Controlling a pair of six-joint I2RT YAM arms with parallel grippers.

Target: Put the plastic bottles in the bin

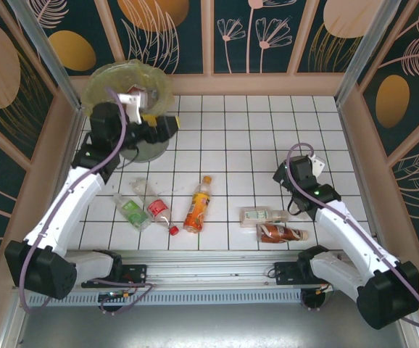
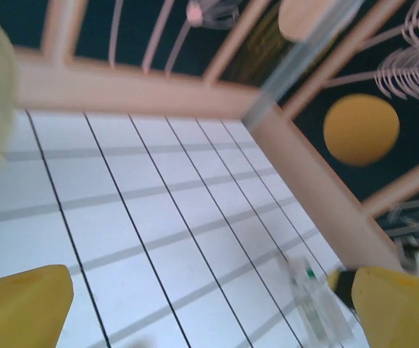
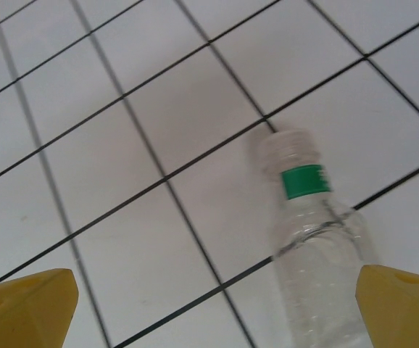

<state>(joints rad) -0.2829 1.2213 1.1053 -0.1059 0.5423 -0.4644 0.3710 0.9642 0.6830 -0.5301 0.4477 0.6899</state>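
Yellow-green bag lining marks the bin (image 1: 106, 75), which stands at the far left corner of the tiled bench (image 1: 267, 130). What looks like a white bottle (image 1: 133, 98) lies in its mouth, though that is hard to make out. The left hand (image 2: 209, 308) is beside the bin, fingers wide apart and holding nothing. The right hand (image 3: 209, 304), likewise spread, hovers over a clear bottle with a green band (image 3: 314, 246). Along the near side lie a green-labelled bottle (image 1: 132, 210), a red-labelled bottle (image 1: 157, 209), an orange bottle (image 1: 197, 204) and a red-brown bottle (image 1: 280, 233).
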